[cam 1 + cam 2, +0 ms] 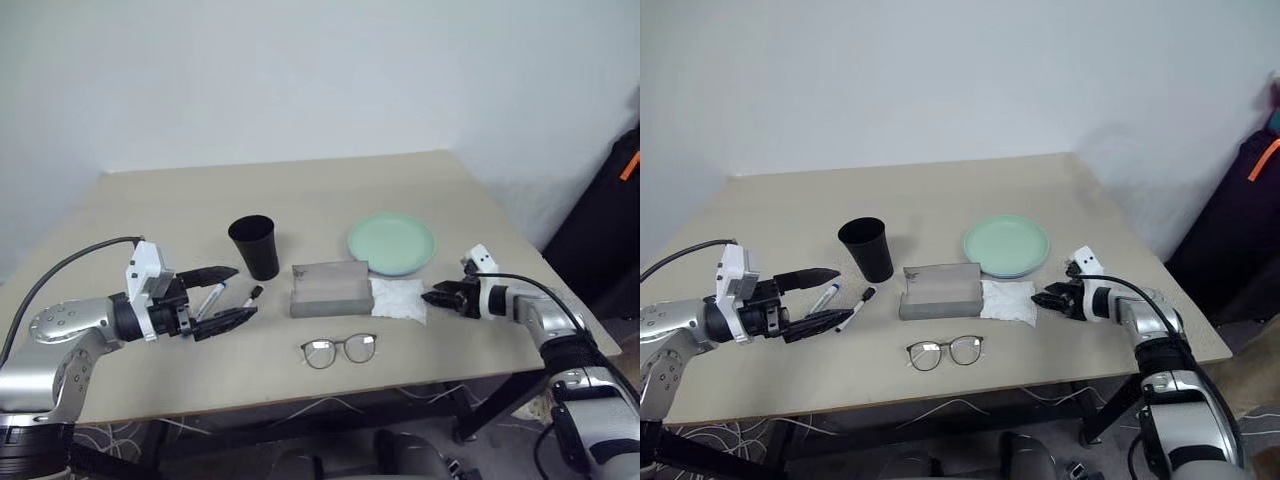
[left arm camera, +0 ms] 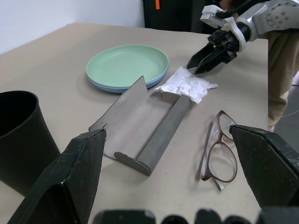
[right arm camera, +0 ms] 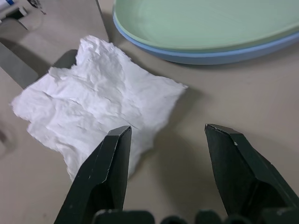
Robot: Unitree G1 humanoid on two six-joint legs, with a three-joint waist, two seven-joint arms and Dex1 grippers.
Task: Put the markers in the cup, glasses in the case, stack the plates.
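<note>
Where the left gripper (image 1: 222,294) reaches over the table (image 1: 300,190), its two fingers partly cover the markers (image 1: 212,297): the blue-capped one shows between the spread fingers, the black-capped one (image 1: 251,295) pokes out just past them, and I cannot read any print on either. That gripper is wide open and has hold of nothing. From the table's middle, the cup (image 1: 254,246) stands upright at about ten o'clock, just beyond the markers.

The case (image 1: 329,288) lies near the centre; from the head views it looks like a closed grey block, but the left wrist view shows it open, lid flap raised. A small dark mark sits on its top, possibly a logo, too small to make out.

The glasses (image 1: 340,349) lie lenses up at six o'clock from the case, near the front edge, apart from it.

The plates (image 1: 392,243) are at two o'clock from the case, already stacked: green on top, with the blue one beneath showing as a thin rim (image 3: 205,56).

A crumpled white cloth (image 3: 98,107) touches the case's right end. The right gripper (image 3: 168,140) rests on the table at the cloth's right edge, fingers partly apart and empty, one fingertip over the cloth's corner.
</note>
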